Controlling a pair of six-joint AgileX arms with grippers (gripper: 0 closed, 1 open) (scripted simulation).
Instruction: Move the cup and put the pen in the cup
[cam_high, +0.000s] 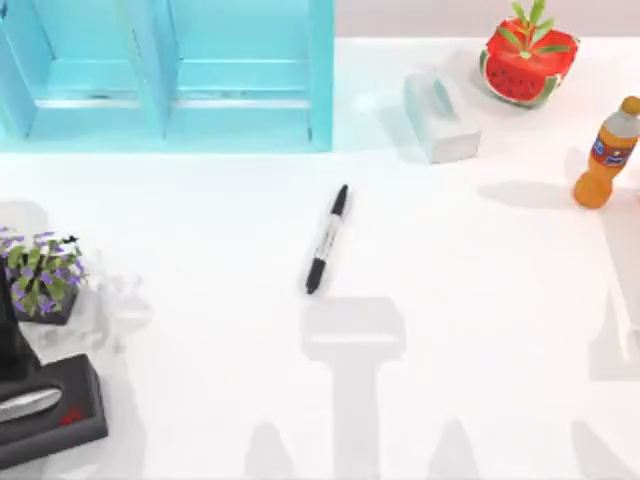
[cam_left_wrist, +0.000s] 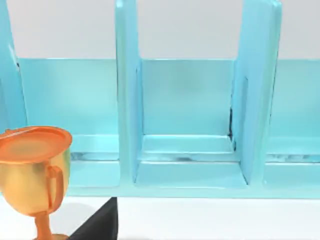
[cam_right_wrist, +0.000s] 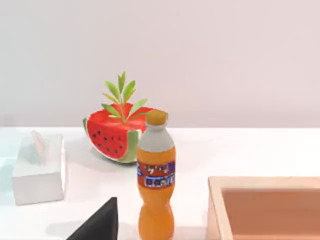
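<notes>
Turquoise shelf unit (cam_high: 170, 75) at the surface's (cam_high: 480, 300) far left edge: visible compartments bare. Gold trophy cup (cam_left_wrist: 32, 172) stands before it. Pen (cam_high: 327, 238) lies flat mid-surface, touching nothing. Tissue box (cam_high: 440, 115), watermelon planter (cam_high: 528, 62) and orange soda bottle (cam_high: 607, 152) occupy the far right corner; wooden tray (cam_right_wrist: 267, 207) beside the bottle. Hand states: cannot tell.

A white table (cam_high: 480, 300) spans the frame under soft light. A turquoise shelf (cam_high: 170, 75) sits upper left against a pale wall (cam_right_wrist: 200, 50).
</notes>
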